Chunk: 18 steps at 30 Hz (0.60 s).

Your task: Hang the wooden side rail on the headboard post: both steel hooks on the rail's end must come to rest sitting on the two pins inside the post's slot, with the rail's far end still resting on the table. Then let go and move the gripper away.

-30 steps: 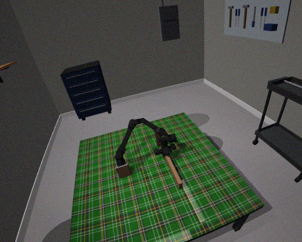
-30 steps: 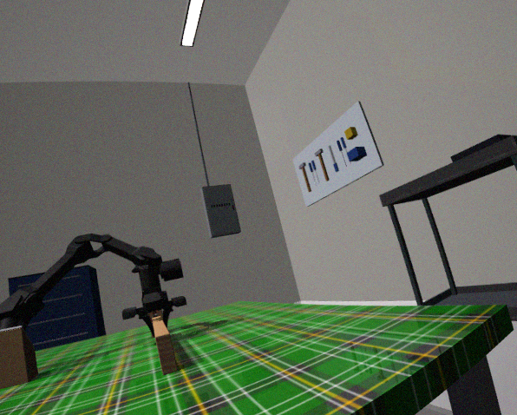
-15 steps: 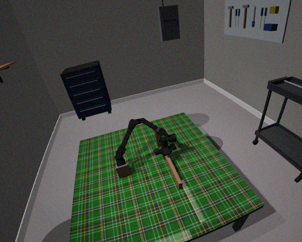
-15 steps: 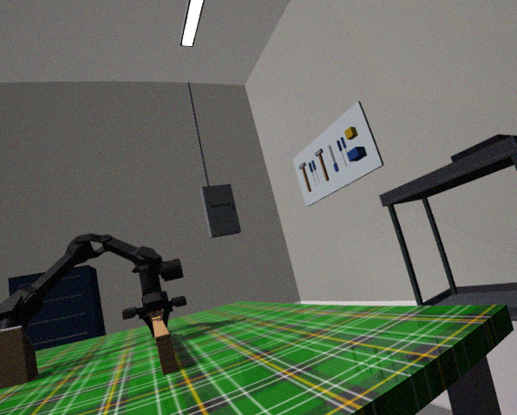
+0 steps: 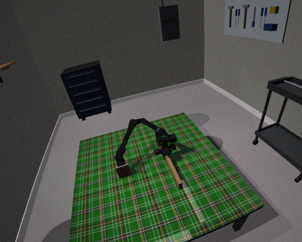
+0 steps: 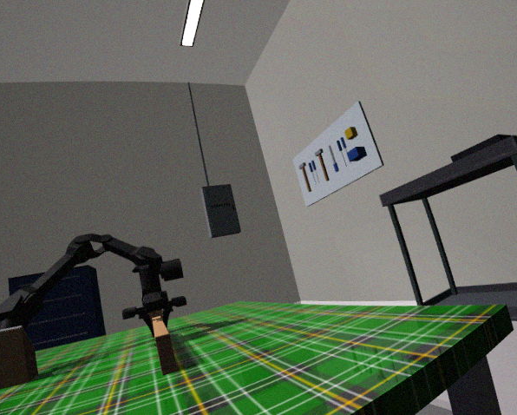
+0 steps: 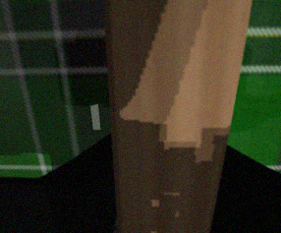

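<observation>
The wooden side rail (image 5: 174, 170) (image 6: 164, 345) (image 7: 206, 73) lies aslant on the green plaid table (image 5: 135, 208) (image 6: 339, 339). Its far end is raised in my gripper (image 5: 166, 154) (image 6: 157, 314), which is shut on it, and its near end (image 5: 180, 185) rests on the cloth. In the wrist view the rail fills the middle, partly in shadow. A short brown wooden block (image 5: 123, 171) (image 6: 7, 357) stands at the arm's foot, to the left of the rail. I see no slot, pins or hooks in any view.
A pale see-through strip (image 5: 195, 206) runs on the cloth from the rail's near end to the table's front edge. A dark cart (image 5: 287, 135) (image 6: 450, 178) stands to the right of the table. A blue drawer chest (image 5: 86, 89) stands behind it.
</observation>
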### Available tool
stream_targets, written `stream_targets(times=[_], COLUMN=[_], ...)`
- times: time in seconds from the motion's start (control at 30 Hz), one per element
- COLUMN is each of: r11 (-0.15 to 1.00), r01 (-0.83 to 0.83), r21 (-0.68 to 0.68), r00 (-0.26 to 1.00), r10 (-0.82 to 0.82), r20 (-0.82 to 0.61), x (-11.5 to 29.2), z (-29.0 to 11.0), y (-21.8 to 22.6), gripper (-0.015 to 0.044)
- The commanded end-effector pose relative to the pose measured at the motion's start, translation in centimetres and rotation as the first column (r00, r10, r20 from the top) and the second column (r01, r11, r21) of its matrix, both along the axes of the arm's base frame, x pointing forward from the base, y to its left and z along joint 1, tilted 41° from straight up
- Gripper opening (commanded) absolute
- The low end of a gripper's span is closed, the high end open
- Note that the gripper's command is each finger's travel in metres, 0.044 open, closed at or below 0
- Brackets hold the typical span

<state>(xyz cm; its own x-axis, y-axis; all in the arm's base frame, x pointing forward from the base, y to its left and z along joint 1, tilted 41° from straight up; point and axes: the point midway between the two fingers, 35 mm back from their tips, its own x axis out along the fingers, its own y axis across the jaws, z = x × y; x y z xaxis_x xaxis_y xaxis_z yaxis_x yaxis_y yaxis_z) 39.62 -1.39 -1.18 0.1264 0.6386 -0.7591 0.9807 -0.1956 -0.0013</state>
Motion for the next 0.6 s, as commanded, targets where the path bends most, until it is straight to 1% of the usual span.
stream_targets(times=[0.0, 0.57], r11=[1.000, 1.000], r01=[0.005, 0.005], r21=[0.003, 0.003], r00=[1.000, 1.000], r10=[-0.005, -0.005], r20=[-0.004, -0.004], x=[-0.08, -0.12], z=[0.16, 0.37], y=[-0.22, -0.40], gripper=[0.0000, 0.0000])
